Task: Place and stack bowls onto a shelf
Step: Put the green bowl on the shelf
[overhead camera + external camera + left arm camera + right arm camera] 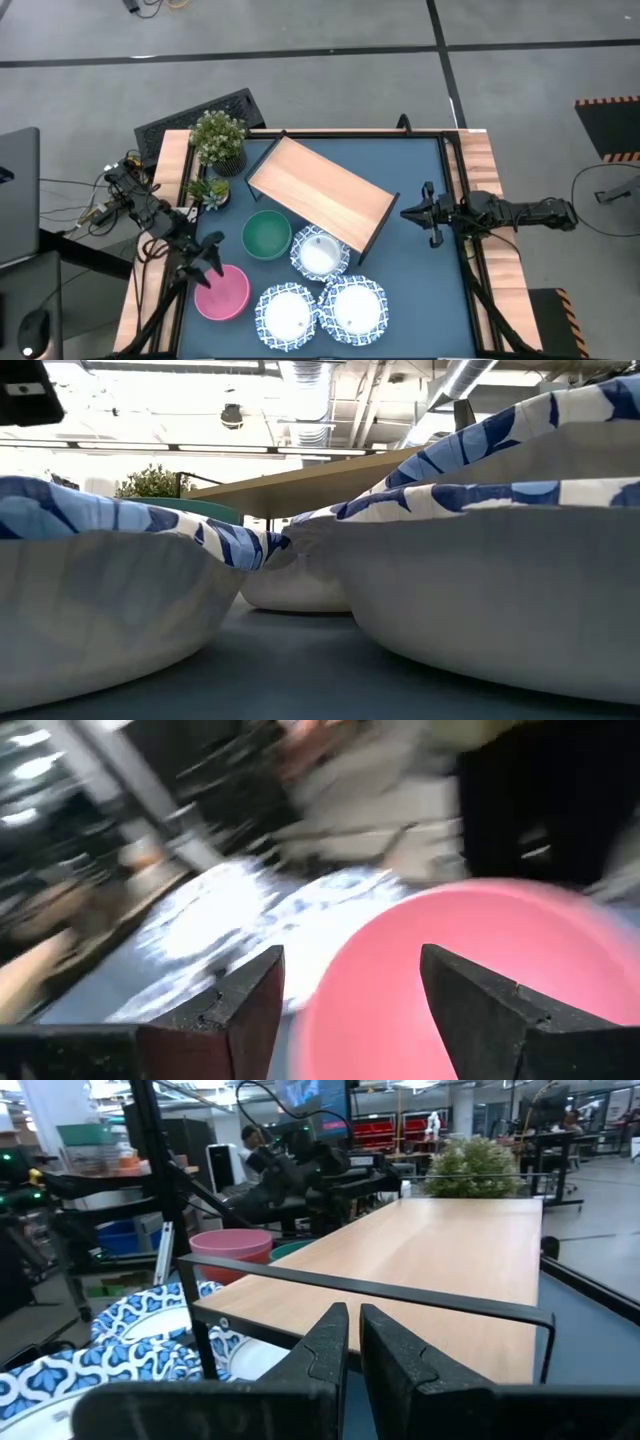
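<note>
Nearest us, our left hand hovers spread, empty, above the pink bowl; closing off-centre could tip it. Our right hand waits shut beside the bare shelf.

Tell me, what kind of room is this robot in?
Probably a robot lab or workshop. The blue table stands on a bare grey floor, and the right wrist view shows desks with screens, shelves of gear and a person behind it.
</note>
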Robot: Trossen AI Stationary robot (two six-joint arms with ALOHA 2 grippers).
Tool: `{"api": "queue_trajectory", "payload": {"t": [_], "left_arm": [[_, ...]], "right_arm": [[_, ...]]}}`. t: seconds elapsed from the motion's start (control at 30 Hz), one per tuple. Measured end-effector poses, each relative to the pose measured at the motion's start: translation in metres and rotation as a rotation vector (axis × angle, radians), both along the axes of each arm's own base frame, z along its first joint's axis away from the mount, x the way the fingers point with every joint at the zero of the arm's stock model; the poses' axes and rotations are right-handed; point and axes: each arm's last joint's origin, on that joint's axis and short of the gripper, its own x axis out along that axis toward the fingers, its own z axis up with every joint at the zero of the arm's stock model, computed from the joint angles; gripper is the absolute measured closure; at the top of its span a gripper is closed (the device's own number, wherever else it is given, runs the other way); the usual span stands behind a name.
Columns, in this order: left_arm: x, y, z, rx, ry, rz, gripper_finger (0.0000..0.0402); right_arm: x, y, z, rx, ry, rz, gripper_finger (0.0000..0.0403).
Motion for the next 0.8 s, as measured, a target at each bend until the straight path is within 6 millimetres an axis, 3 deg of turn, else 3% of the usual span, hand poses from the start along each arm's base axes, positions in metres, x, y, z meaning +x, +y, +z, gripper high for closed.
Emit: {"api": "queue_trajectory", "payload": {"t": [0.17,0.3,0.4,0.8], "left_arm": [[0.005,0.006,0.013,-0.224,-0.020,0.292,0.0180],[0.006,0.009,0.020,-0.407,-0.008,0.391,0.0180],[0.006,0.011,0.020,-0.449,0.000,0.454,0.0180],[0.006,0.011,0.020,-0.850,0.221,0.428,0.0180]], "right_arm": [[0.000,-0.001,0.000,0.000,-0.001,-0.009,0.0345],[0.000,-0.001,0.000,0.000,-0.001,-0.009,0.0345],[0.000,-0.001,0.000,0.044,-0.005,-0.014,0.0345],[0.000,-0.001,0.002,0.750,-0.047,0.011,0.0345]]}}
